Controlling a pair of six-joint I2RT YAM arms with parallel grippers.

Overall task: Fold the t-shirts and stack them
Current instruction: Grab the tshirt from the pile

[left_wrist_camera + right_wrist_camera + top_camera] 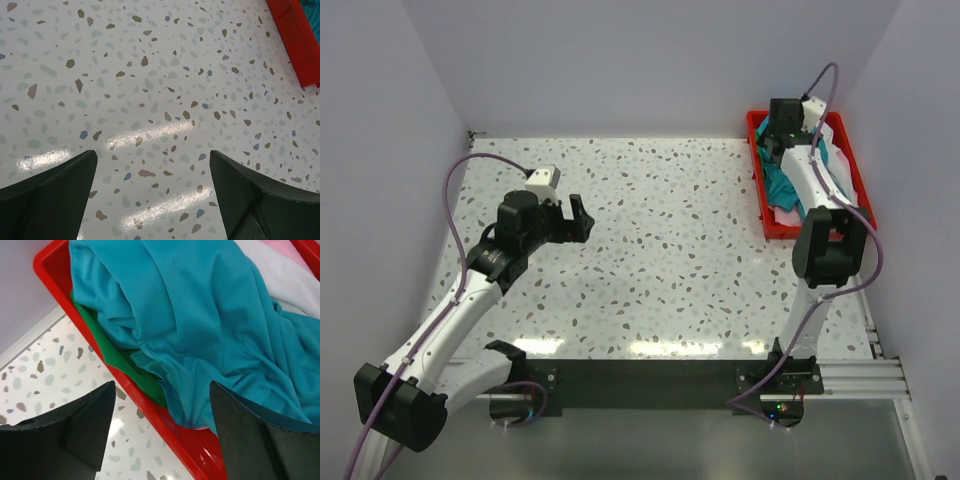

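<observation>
Surface: white table (670, 270), glossy, speckled grey, brown and blue. Streaks of glare lie near its front edge.
Room: plain pale walls (620, 60) close in on the left, back and right.
Near edge: black strip (650, 378) carrying my two bases, with a metal rail (865, 375) running off to the right.
Bin (761, 205): red, at the table's far right corner, long side running away from me.
Teal shirt (200, 315): in the bin, crumpled, on top of the heap and covering most of it.
Green shirt (127, 365): under the teal one, pressed along the bin's table-side wall.
White shirt (295, 285): beside the teal one, toward the far side of the heap.
Pink shirt (285, 246): a sliver shows past the white, and a patch at the bin's near end.
Left gripper (152, 160): fingers spread wide, nothing between them. It hangs above bare table left of centre, well apart from the bin.
Right gripper (162, 390): fingers spread wide, nothing held. It sits above the bin's table-side wall, one finger over the table and the other over teal cloth. I cannot tell whether it touches the cloth.
Top view only: both arms and the bin's place. My right arm hides much of the heap.
Left wrist only: fine speckle, plus a corner of the bin at upper right.
Right wrist only: the green layer and the teal folds.
</observation>
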